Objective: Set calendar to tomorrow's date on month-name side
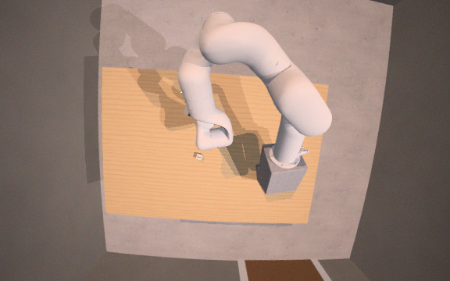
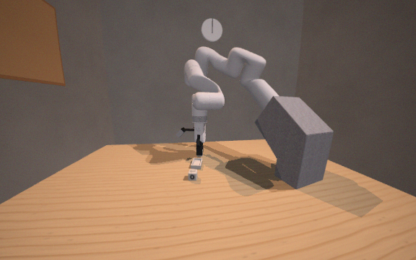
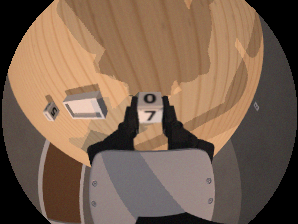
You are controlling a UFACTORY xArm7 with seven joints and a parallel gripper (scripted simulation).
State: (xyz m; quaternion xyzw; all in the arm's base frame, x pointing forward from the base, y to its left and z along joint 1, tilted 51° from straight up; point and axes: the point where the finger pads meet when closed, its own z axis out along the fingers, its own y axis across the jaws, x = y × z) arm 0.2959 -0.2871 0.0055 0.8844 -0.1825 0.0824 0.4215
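Observation:
My gripper (image 2: 199,155) (image 3: 150,104) points down, its black fingers shut on a white cube (image 3: 150,109). That cube shows 0 on its upper face and 7 on the face below it in the wrist view, both upright there. Whether it touches the table is unclear. The white-grey tray (image 2: 196,167) (image 3: 82,98) lies flat and empty, left of the gripper in the wrist view and in front of it in the exterior view. The other cube (image 1: 199,156) (image 2: 192,175) (image 3: 51,111) stands on the table beyond the tray. It shows 0 towards the exterior camera and a 5 in the wrist view.
The wooden table (image 1: 151,176) (image 2: 157,224) carries the arm's grey base block (image 1: 283,181) (image 2: 295,144) on the right. The arm hides the tray and fingers in the top view. Arm shadows fall across the table around the gripper.

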